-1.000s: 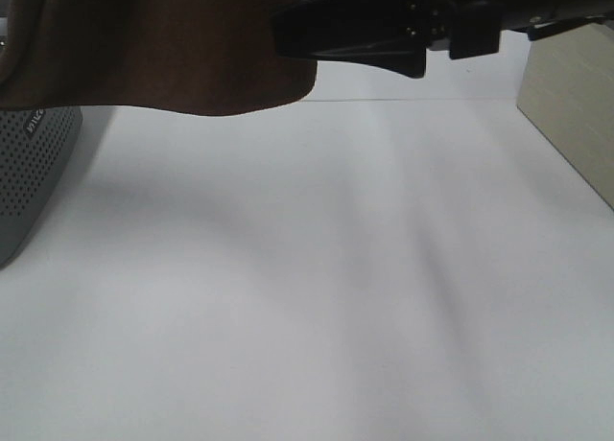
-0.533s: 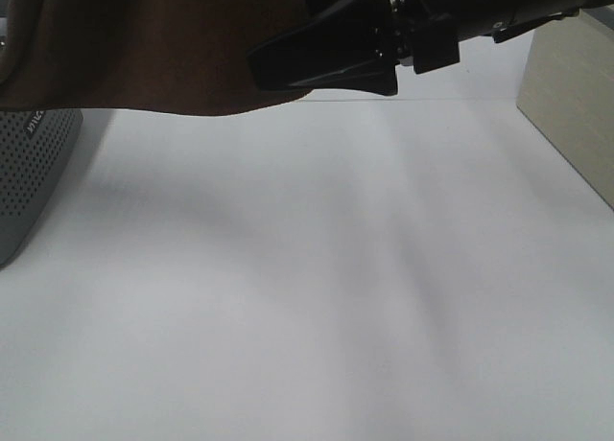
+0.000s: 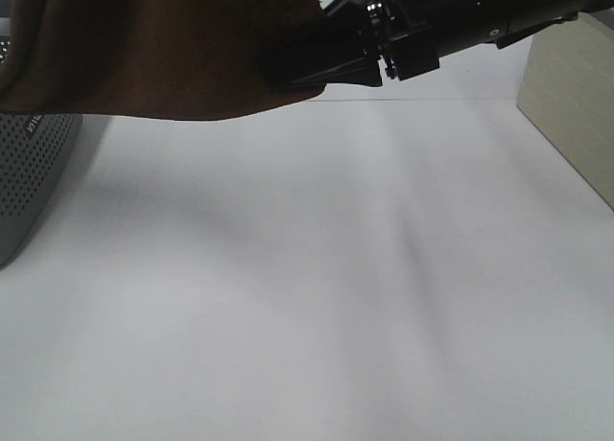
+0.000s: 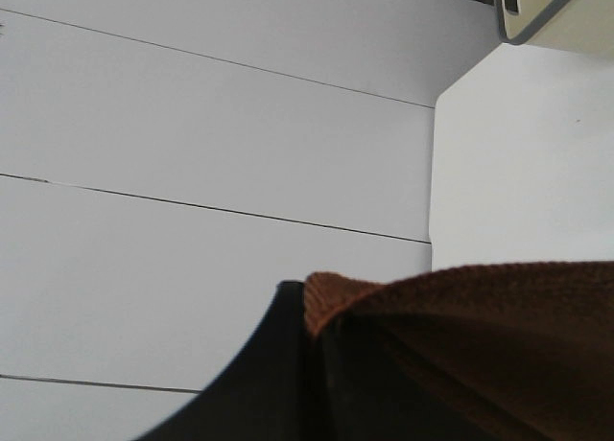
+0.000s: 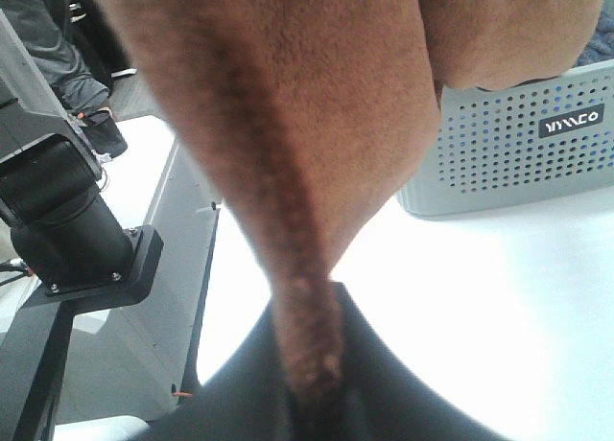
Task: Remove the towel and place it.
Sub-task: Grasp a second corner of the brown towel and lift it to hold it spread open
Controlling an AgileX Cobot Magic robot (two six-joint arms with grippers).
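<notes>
Status:
- Towel (image 3: 163, 48) is off the bench (image 3: 317, 288), held up in the air at the far left of the exterior high view. It hangs as a broad dark reddish-brown sheet. The lower hem is a shallow curve, clear of the bench surface.
- Right end effector (image 3: 283, 72) reaches in from the right and its tips meet the towel's right-hand edge near the bottom corner.
- Right wrist view: right end effector (image 5: 312, 336) is clamped on a bunched fold of the towel (image 5: 288, 125). The cloth is pinched between the two black fingers (image 5: 369, 364) and fans out wide beyond them.
- Left wrist view: left end effector (image 4: 312, 312) has a towel (image 4: 480, 336) corner wedged against one black finger (image 4: 259, 383). The opposing finger is buried under the cloth. It looks closed on the towel, but the view is poor.
- Grey perforated basket (image 3: 34, 173) sits on the bench at the left edge, below the towel. From the right wrist view, part of the towel overlaps the basket (image 5: 518, 153) rim. I can't tell whether it touches. There's a white logo on the basket wall, lettering unclear.
- A black arm base (image 5: 67, 220) is mounted at the bench edge.
- A beige block (image 3: 571, 96) stands at the far right of the bench, well apart from the towel.
</notes>
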